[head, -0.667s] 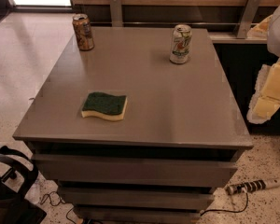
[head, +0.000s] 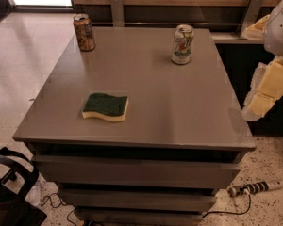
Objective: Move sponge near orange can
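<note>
The sponge (head: 105,107) lies flat on the grey table (head: 179,107), front left of centre, dark green top up over pale yellow foam. The orange can (head: 84,32) stands upright at the table's far left corner, well behind the sponge. My gripper (head: 263,95) hangs beyond the table's right edge, pale yellow below the white arm (head: 279,27). It is off the tabletop and far from the sponge, and it holds nothing that I can see.
A white and green can (head: 182,44) stands upright at the far right of the table. A power strip (head: 254,188) and its cable lie on the floor at the front right. A dark object (head: 9,192) stands by the table's front left corner. A counter runs behind.
</note>
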Available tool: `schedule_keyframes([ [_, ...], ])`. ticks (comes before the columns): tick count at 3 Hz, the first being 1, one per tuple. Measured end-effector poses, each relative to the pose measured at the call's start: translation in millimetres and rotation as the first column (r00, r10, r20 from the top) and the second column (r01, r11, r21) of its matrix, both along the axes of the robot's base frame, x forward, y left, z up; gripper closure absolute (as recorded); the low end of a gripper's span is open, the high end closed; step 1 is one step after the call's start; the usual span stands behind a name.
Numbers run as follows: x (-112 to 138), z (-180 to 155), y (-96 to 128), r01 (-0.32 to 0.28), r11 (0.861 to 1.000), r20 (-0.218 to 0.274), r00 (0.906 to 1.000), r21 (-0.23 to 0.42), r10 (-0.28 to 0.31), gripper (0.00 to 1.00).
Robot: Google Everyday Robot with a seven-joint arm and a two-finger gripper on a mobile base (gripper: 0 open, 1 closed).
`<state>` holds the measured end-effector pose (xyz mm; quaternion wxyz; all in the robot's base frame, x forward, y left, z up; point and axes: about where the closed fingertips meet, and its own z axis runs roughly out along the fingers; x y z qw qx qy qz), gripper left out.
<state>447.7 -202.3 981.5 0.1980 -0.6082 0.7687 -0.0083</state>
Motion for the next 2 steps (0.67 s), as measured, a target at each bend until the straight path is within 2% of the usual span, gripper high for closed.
schedule_keyframes([
  [1, 11.2, -3.1, 29.2, -0.066, 0.987, 0.013, 0.9978, 0.146, 0.065, 0.0],
  [2, 17.6, -8.1, 71.5, -0.139, 0.945, 0.025, 0.9901, 0.297, 0.138, 0.0],
])
